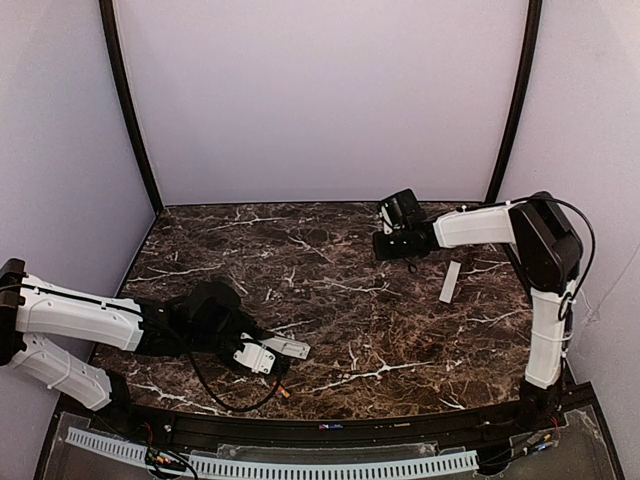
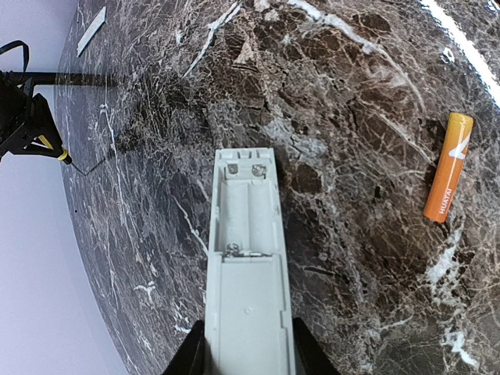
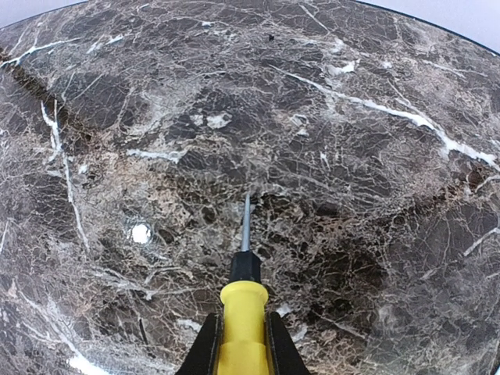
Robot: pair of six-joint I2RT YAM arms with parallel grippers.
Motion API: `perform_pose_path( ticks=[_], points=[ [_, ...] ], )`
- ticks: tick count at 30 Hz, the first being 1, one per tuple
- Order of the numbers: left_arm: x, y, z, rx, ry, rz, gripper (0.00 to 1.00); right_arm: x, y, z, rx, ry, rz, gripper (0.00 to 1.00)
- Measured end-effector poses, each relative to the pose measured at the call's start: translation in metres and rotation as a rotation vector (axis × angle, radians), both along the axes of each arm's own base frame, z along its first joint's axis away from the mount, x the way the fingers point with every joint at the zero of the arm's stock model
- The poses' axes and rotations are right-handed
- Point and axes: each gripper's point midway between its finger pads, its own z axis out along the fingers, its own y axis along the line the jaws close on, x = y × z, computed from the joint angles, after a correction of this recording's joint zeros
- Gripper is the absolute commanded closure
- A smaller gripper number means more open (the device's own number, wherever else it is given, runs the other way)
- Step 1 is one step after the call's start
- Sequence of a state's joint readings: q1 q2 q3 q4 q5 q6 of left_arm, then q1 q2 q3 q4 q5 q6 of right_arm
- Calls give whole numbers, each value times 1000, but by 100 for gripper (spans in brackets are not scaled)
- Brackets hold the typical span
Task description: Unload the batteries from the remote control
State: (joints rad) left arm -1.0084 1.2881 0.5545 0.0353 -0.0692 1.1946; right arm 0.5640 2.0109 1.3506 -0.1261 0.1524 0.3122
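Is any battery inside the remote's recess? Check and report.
No, the recess in the remote shows only bare contacts; an orange battery lies on the table.

Soft even light; glare streak on table (image 2: pixel 466 48); wrist views fisheye-curved.

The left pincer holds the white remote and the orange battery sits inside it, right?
No. The left pincer does hold the white remote, but the orange battery lies on the table beside it, not inside. The left wrist view shows this.
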Motion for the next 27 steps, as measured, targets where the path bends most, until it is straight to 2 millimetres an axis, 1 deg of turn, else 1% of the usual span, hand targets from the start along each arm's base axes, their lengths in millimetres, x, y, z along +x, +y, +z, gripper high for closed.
perform_pose_path(
  ticks=[3,6,11,13,18,23,27],
  points=[
    [0,0,0,0,0,-1,100,5,1,-1,14,3,-1,82],
    [0,0,0,0,0,-1,100,5,3,-6,25,13,3,79],
    [0,0,0,1,0,-1,100,-2,5,-28,28,76,16,75],
    [0,0,0,1,0,-1,100,-5,6,-34,32,97,20,75],
    [0,0,0,1,0,-1,100,-10,8,-39,47,121,29,74],
    [0,0,0,1,0,-1,100,-12,9,-40,53,129,37,73],
    [0,0,0,0,0,-1,100,-14,10,-41,55,138,44,68]
  ],
)
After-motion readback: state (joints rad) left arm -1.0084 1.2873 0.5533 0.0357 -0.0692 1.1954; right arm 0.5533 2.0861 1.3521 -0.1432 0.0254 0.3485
